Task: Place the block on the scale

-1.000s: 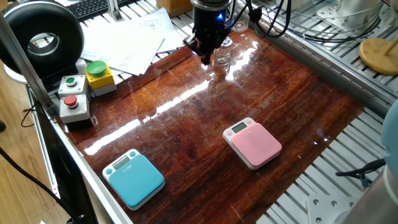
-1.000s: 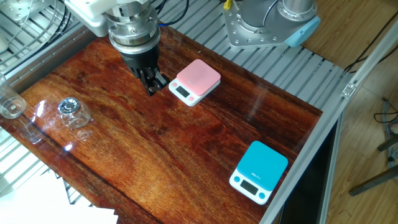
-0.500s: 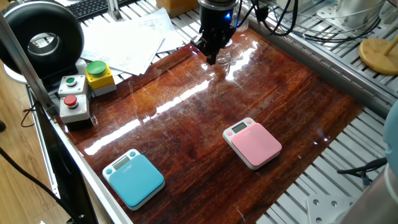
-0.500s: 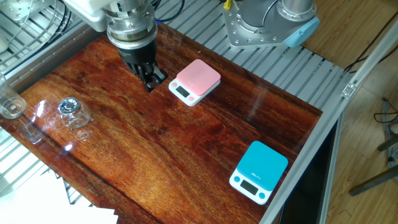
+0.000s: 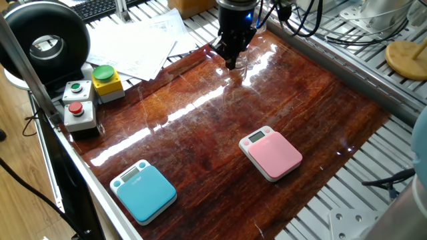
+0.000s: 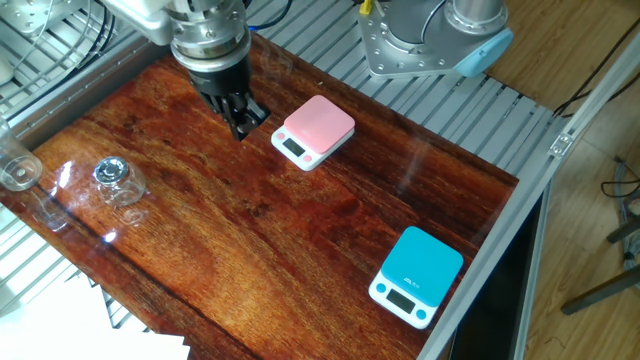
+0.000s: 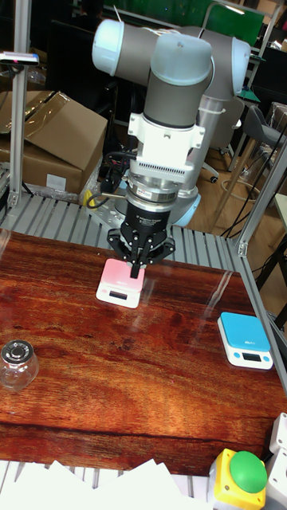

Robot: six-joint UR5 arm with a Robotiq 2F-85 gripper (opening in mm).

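The block (image 6: 113, 180), a small clear glass jar with a rounded top, stands near the table's left edge; it also shows at the left in the tall view as the block (image 7: 18, 363). In one fixed view my gripper mostly hides it. The pink scale (image 6: 317, 128) lies flat with nothing on it, seen too as the scale (image 5: 273, 155). My gripper (image 6: 243, 127) hangs over the wood between block and scale, closer to the scale. Its fingers are shut together and hold nothing. In the tall view the gripper (image 7: 137, 272) overlaps the scale (image 7: 110, 280).
A blue scale (image 6: 418, 275) sits at the far corner from the block. A taller clear glass vessel (image 6: 16, 172) stands left of the block. A button box (image 5: 92, 93) and loose papers (image 5: 133, 40) lie beyond the table's edge.
My gripper has shifted a little, rightward in one fixed view and upward in the other. It stays shut. The block and both scales have not moved.
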